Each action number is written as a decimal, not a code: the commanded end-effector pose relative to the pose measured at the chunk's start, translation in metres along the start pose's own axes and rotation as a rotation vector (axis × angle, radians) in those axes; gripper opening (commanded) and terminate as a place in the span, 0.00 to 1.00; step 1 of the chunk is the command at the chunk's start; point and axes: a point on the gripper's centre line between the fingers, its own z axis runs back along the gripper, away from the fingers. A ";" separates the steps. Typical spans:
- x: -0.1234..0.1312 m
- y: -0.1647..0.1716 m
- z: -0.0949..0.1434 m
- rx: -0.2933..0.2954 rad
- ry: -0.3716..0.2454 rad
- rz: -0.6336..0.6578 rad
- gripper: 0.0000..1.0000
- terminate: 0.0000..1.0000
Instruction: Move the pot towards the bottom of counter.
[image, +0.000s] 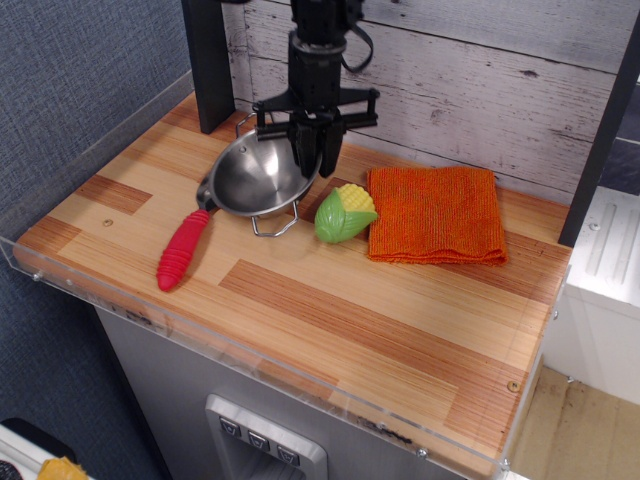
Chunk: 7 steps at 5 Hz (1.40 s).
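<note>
One black gripper (312, 158) is clamped on the right rim of the shiny steel pot (256, 178), which is tilted near the plank counter's (330, 310) back-left corner and hides the bowl of the ribbed red-handled spoon (184, 247).

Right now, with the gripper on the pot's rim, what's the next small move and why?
Probably carry the pot toward the front edge of the counter. The gripper appears shut on its right rim, and the pot is tilted, partly over the spoon. It looks sensible to keep it raised so it clears the spoon and the corn.
</note>
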 end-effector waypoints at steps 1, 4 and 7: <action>-0.003 0.008 0.084 -0.145 -0.129 0.045 0.00 0.00; -0.056 -0.007 0.119 -0.202 -0.150 -0.027 0.00 0.00; -0.130 -0.024 0.099 -0.174 -0.112 -0.170 0.00 0.00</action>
